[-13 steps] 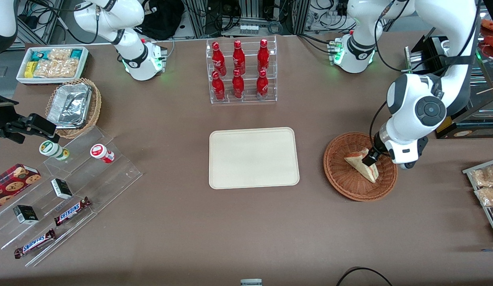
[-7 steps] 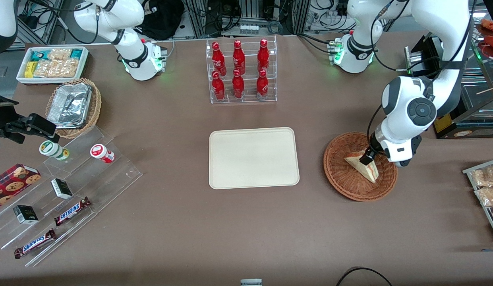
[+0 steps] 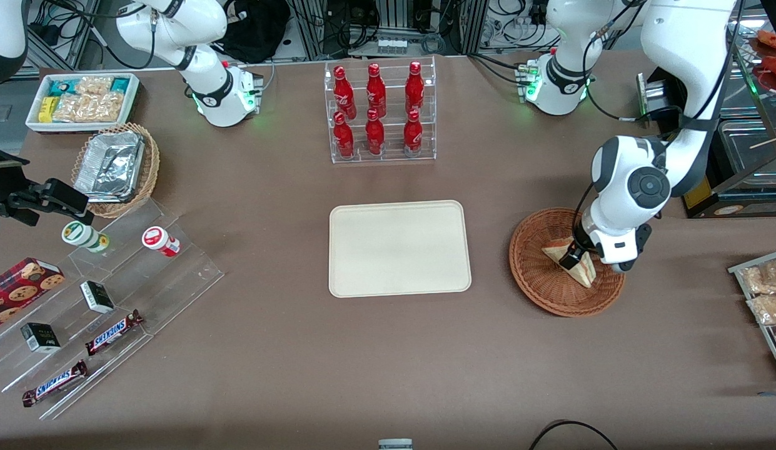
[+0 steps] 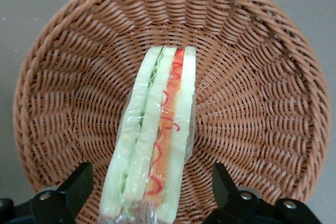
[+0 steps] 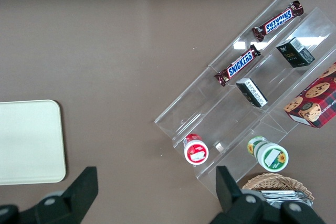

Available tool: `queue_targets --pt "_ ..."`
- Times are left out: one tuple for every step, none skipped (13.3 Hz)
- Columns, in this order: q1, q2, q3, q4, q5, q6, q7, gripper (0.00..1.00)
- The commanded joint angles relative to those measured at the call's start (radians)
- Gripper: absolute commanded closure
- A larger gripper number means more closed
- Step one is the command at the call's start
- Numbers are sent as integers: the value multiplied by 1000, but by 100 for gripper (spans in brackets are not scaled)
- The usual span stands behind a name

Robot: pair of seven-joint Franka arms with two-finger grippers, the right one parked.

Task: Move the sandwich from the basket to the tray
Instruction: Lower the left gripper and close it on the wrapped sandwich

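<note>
**Gripper low over the sandwich in the basket**

We work on a brown table (image 3: 287, 350) backed by racks of cables. The gripper (image 3: 574, 255) hangs above the basket (image 3: 541, 284), directly over the sandwich (image 3: 583, 270). In the left wrist view its two fingers (image 4: 71, 192) stand wide apart, one on each side of the sandwich (image 4: 157, 140), with clear gaps to the bread, so we read the gripper as spread wide and holding nothing. The sandwich lies in the middle of the basket (image 4: 262, 103), its layered cut edge facing up: pale bread with green filling on one side and a red-orange strip on the other, under a clear wrap.

The basket sits toward the working arm's end of the table. The tray (image 3: 399, 248) lies flat at the table's centre, well apart from the basket, with nothing on it. Farther from the front camera than the tray we see a clear rack of red bottles (image 3: 378, 112). Toward the parked arm's end stand a tan basket with foil trays (image 3: 115, 169), a white bin of snack packets (image 3: 81, 100), and a stepped clear stand (image 3: 112, 294) carrying chocolate bars (image 3: 112, 331), small boxes and two jars.
</note>
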Motion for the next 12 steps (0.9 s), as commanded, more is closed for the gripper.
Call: queue_targets --pt "-3 6 1 -3 24 24 -25 54" --pt "-3 6 1 -3 26 24 -15 84" --pt "-3 12 3 1 26 22 -14 89" --pt "-5 9 3 8 26 18 -15 91" --pt "-3 -2 3 12 26 12 -15 92" --pt "-3 -17 3 29 27 -7 -15 92" --pt "-3 -22 3 61 29 -54 -12 92" --pt "-3 -31 3 110 44 -138 0 92" --pt "-6 -46 1 168 53 -234 5 92" --pt "-12 -54 -2 235 53 -334 8 91" --pt "-20 -54 -8 306 53 -428 9 91" --pt "-46 -51 -8 389 53 -517 12 91"
